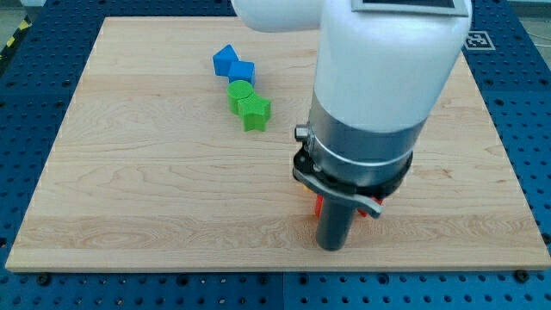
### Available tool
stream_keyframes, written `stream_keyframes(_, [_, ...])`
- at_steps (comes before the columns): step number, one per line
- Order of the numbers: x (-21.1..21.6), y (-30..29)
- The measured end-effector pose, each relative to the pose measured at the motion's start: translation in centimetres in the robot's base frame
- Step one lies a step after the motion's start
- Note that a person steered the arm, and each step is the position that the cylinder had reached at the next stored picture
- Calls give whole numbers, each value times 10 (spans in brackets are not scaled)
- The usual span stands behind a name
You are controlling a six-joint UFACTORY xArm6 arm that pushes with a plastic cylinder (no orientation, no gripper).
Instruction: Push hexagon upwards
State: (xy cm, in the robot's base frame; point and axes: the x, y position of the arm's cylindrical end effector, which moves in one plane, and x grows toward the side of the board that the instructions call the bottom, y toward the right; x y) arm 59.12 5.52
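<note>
My tip (pixel 332 246) rests on the wooden board (pixel 155 198) near its bottom edge, right of centre. A red block (pixel 317 205) peeks out at the left of the rod, just above the tip. Another bit of red (pixel 373 211) shows at the rod's right. The arm hides most of it, so I cannot tell its shape, or whether the red is one block or two. No hexagon can be clearly made out. At the upper left of the tip, far off, lie a green round-topped block (pixel 240 91) and a green star (pixel 255 112).
Two blue blocks, an angular blue one (pixel 225 59) and a blue cube (pixel 243 72), touch the green pair in a chain at the view's top centre-left. The arm's white and grey body (pixel 379 95) hides the board's upper right. A blue perforated table (pixel 26 112) surrounds the board.
</note>
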Motion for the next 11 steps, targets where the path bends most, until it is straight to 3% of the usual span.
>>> stream_keyframes(1, [-36, 0])
stream_keyframes(4, [-44, -17])
stream_keyframes(6, [-90, -29])
stream_keyframes(11, [-73, -18])
